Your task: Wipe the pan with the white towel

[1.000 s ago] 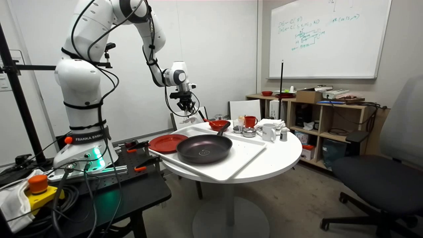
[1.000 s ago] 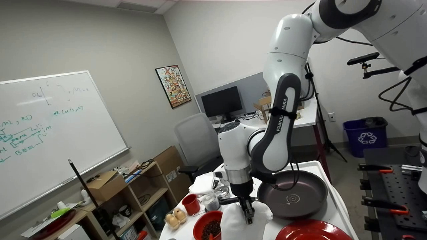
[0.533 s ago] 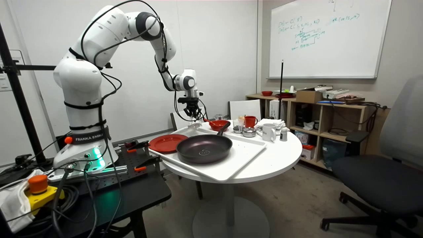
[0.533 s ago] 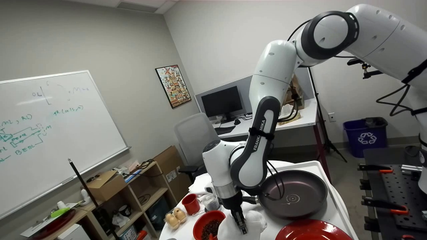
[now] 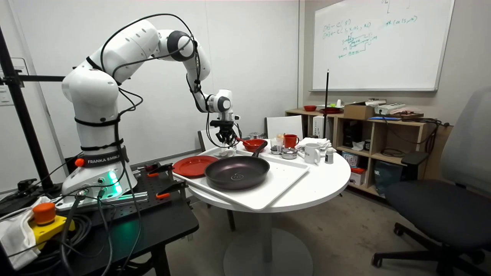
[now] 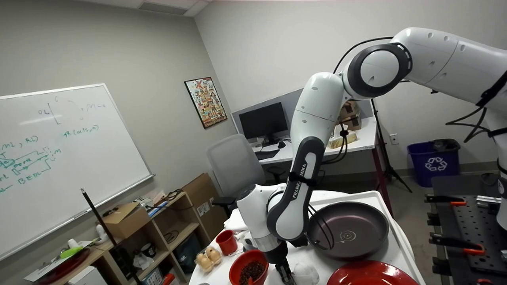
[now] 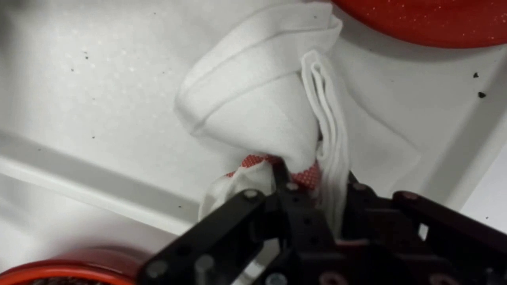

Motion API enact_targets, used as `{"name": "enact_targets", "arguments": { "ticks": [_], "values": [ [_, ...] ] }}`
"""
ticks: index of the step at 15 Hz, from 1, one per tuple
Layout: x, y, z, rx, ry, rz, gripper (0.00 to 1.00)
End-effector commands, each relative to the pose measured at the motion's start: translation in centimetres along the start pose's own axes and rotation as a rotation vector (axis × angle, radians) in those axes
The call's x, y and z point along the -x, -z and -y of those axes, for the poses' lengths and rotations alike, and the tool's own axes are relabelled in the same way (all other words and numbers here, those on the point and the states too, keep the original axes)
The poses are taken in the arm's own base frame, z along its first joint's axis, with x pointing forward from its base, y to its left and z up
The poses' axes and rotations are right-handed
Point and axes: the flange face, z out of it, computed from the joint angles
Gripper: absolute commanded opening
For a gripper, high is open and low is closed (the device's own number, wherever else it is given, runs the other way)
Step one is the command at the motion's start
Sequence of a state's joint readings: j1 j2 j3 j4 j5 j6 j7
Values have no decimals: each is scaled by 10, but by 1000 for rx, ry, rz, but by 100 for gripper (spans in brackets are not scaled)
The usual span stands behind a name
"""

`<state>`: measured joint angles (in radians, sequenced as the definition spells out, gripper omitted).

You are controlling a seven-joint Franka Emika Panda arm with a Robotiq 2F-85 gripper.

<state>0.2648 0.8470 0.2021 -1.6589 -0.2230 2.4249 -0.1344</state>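
1. I have the pan (image 6: 352,229) in both exterior views, lying flat on the white tray (image 5: 282,174), its inside facing up and its handle (image 5: 260,148) slanting upward.
2. The white towel (image 7: 257,114) is near the pan but apart from it, over a corner of the tray between the red plate (image 5: 193,166) and the red bowl (image 6: 239,263); its cloth is creased in folds, with a red-patterned patch showing.
3. My claw (image 7: 316,174) points down and is gripping the towel, with folds pinched inside it. Whether the cloth's underside touches the tray, I cannot tell.
4. The red plate sits on the tray just beside the pan, and dark specks (image 7: 481,95) are scattered over the tray's surface.
5. Just outside the tray's rim, the red bowl stands on my round white bench (image 5: 326,180), holding dark bits (image 6: 253,271) and a red utensil (image 5: 243,141).
6. Farther out on the bench I see a red mug (image 5: 291,141), a light-coloured mug (image 5: 310,154) and eggs (image 6: 208,259) in a clear carton.
7. My arm (image 5: 126,42) arches over; beyond the bench, a whiteboard (image 5: 402,57) carries green writing.
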Motion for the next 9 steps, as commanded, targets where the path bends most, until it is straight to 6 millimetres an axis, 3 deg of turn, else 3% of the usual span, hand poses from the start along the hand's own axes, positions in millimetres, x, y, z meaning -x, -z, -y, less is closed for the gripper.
{"name": "enact_targets", "arguments": {
  "ticks": [1,5,9],
  "values": [
    [-4,-5,8,-8,11,44,44],
    [5,-5,19,-11,35,58,71],
    [12,11,29,7,38,37,98]
  ]
}}
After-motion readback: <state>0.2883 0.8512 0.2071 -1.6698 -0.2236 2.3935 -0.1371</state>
